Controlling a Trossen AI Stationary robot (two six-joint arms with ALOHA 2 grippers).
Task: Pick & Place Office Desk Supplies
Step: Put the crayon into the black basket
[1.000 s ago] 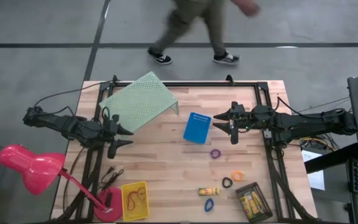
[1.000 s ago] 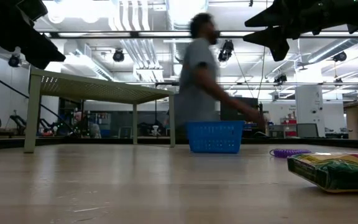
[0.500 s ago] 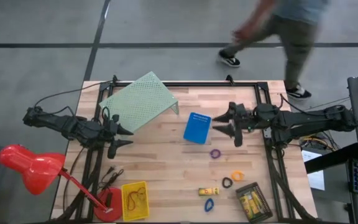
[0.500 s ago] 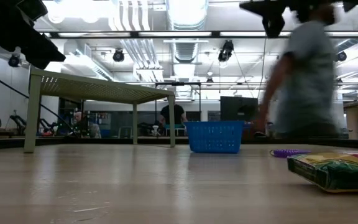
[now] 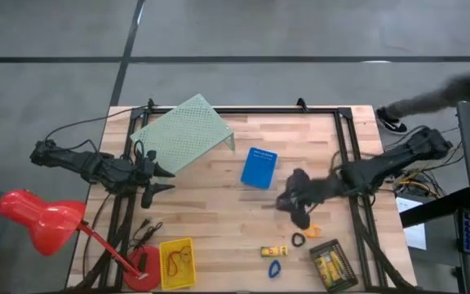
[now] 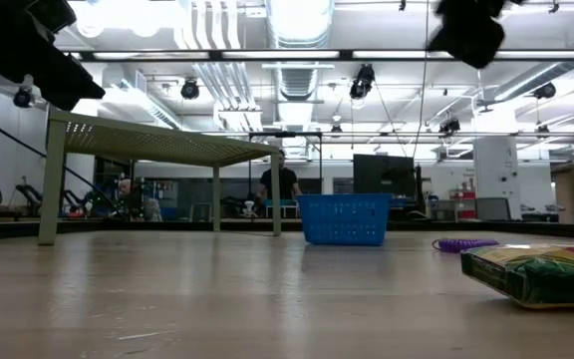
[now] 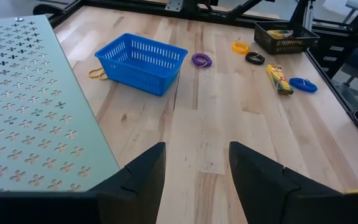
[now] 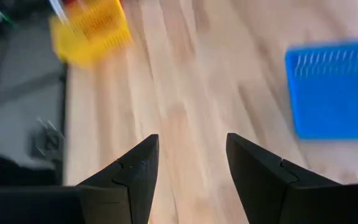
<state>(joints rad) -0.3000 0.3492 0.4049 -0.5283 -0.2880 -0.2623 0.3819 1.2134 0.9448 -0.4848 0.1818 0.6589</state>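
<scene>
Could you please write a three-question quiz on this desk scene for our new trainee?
1. True or false: the right tool grips a ring.
2. Which tool is by the pale green perforated metal riser? A) left B) right
3. What colour is the plastic ring nearest the blue plastic basket?

Key: 1 false, its jaws are open and empty. 2 A, the left tool. 3 purple.

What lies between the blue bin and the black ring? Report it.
The purple ring, between blue bin and black ring; the left wrist view shows it.
</scene>
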